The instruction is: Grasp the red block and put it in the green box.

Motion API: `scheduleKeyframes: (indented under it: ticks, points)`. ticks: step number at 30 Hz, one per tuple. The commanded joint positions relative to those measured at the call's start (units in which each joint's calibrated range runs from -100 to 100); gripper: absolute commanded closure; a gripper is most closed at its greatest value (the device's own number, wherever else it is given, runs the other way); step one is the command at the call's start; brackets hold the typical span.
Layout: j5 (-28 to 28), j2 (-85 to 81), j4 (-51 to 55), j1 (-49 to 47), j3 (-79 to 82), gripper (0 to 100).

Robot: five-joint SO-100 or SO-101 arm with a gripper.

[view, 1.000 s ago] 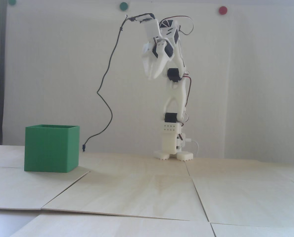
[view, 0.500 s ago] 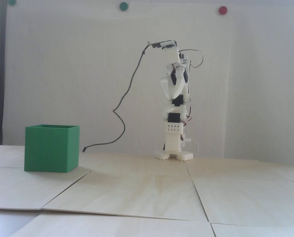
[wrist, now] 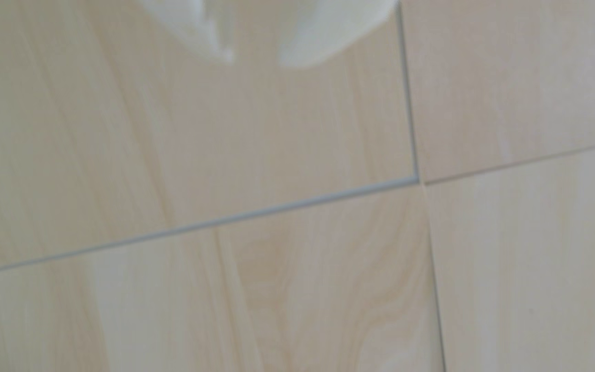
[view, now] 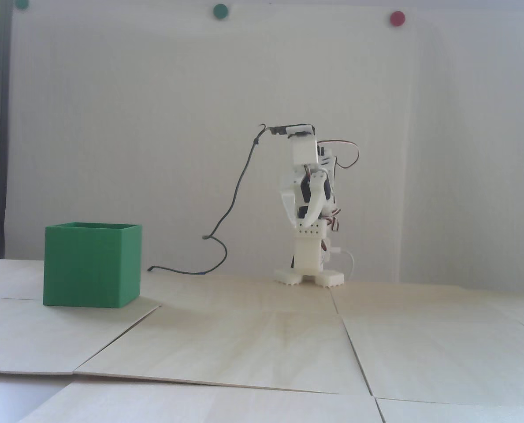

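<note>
The green box stands on the wooden table at the left of the fixed view, its top open. The red block is not in view in either frame. My white arm is folded low over its base at the back centre, well to the right of the box. The gripper points down in front of the base. In the blurred wrist view the gripper enters from the top edge. Its two white fingertips stand slightly apart, open, with only bare wood between them.
A black cable droops from the wrist camera onto the table between box and base. Plywood panels with seams cover the table. Round green and red dots sit on the white wall.
The arm has folded down from a raised pose to a low one over its base. The cable has sagged onto the table. The box has not moved.
</note>
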Motion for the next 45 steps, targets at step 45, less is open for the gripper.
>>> scheduleKeyframes:
  ticks: [45]
  points:
    - [-0.03,-3.65,13.25,0.18,21.5,97]
